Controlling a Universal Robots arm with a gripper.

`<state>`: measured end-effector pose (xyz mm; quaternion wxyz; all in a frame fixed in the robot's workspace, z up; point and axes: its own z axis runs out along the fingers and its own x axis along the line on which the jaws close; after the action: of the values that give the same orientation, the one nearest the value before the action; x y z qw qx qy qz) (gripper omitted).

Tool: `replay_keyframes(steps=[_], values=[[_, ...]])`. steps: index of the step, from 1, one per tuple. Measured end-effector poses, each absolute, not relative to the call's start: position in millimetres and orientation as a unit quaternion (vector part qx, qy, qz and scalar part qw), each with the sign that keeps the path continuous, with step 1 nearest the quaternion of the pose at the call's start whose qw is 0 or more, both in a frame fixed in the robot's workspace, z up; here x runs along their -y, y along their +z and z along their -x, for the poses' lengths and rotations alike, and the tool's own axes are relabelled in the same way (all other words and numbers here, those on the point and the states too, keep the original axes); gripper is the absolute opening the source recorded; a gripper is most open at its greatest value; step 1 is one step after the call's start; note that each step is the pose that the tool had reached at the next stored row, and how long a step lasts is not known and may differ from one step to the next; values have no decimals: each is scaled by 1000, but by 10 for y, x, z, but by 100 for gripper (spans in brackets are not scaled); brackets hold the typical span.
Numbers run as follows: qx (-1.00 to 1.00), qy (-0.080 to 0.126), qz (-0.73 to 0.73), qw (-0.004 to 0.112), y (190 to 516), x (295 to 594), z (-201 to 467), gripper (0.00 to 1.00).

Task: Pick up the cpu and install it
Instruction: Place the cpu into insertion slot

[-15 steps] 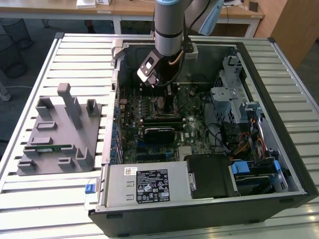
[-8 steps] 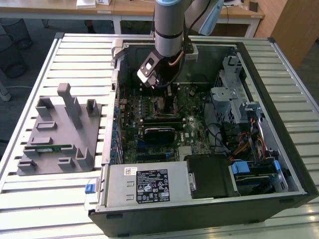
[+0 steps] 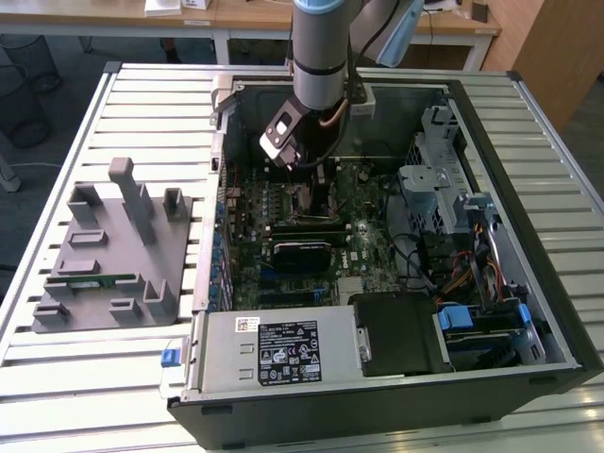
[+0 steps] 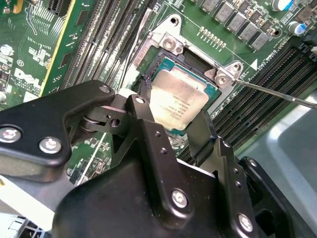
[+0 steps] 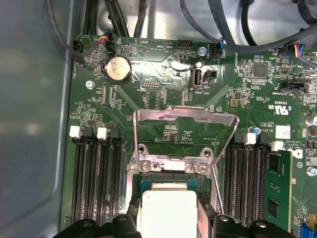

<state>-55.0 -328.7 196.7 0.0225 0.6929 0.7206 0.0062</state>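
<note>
Watching alignment matters most: the cpu [image 4: 181, 96] sits at the open socket [image 4: 190, 58] of the motherboard [image 5: 163, 74], and if it lands tilted or off-square it could, I judge, bend contacts or jam on the raised load plate [image 5: 183, 114]. Your gripper [image 4: 173, 116] is narrowed to the chip's width, gripping its opposite edges.

I am working low inside the computer case [image 5: 29, 124], its wall sitting close on one side. The opened socket frame [image 5: 184, 124] is standing just ahead of my gripper [image 4: 171, 124], a thin lever rod [image 4: 277, 92] is running beside it, and memory slots [image 5: 96, 183] are flanking it.
</note>
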Motion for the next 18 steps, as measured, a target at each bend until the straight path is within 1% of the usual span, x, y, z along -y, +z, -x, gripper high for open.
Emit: replay_keyframes(steps=[18], values=[[-719,6,-695,23,1952,3319,533,53]])
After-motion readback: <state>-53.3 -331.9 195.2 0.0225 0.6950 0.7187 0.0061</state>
